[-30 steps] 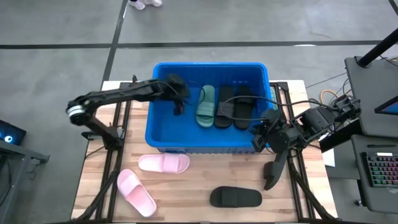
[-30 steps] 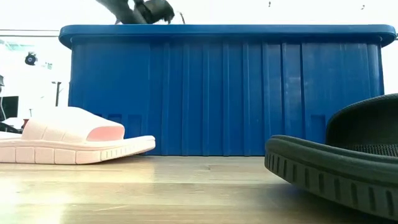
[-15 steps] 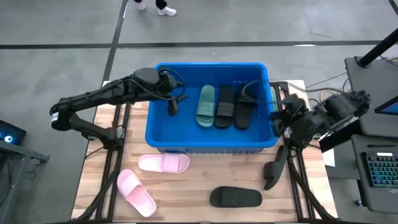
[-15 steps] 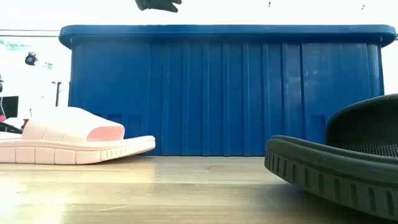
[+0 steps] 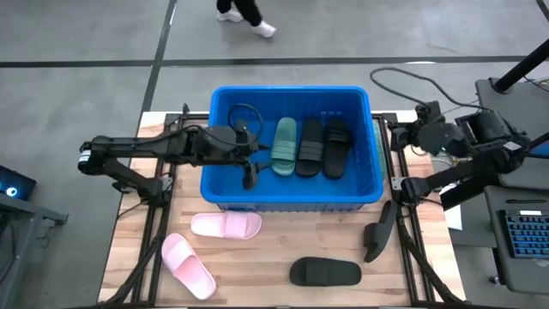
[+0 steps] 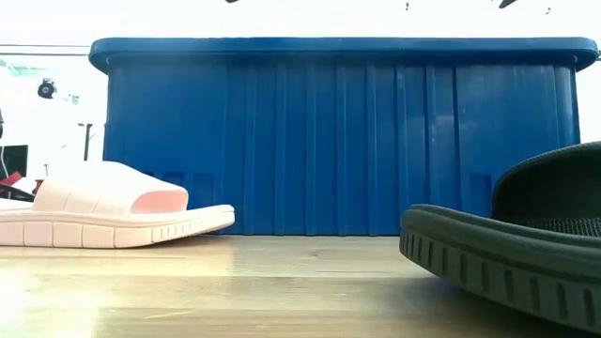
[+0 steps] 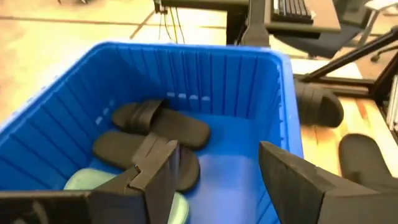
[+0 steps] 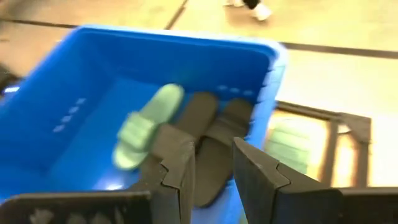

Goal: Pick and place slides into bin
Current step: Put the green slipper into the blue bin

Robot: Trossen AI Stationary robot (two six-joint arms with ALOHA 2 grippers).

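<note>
The blue bin [image 5: 292,193] stands in the middle of the table. On its floor a sage green slide [image 5: 284,146] and two black slides [image 5: 310,146] [image 5: 336,148] lie side by side. My left gripper [image 5: 249,174] hangs open over the bin's left part, with nothing between its fingers [image 7: 214,149]. My right gripper [image 5: 411,136] is outside the bin, past its right wall. Its fingers stand a little apart around nothing [image 8: 212,146]. Two pink slides [image 5: 226,225] [image 5: 189,266] and a black slide [image 5: 324,272] lie sole down on the table in front of the bin.
Another black slide [image 5: 378,232] lies at the table's right rail, near the bin's front right corner. The low view shows a pink slide [image 6: 113,216] and a black one [image 6: 507,244] before the bin's ribbed wall [image 6: 329,141]. A person's feet [image 5: 244,15] pass on the floor beyond the table.
My left arm has swung round, bringing its gripper toward the bin's near wall and upward, with a roll of the wrist. My right gripper has drawn back from the bin's near right corner toward the table's right and far side. The slides have kept their places.
</note>
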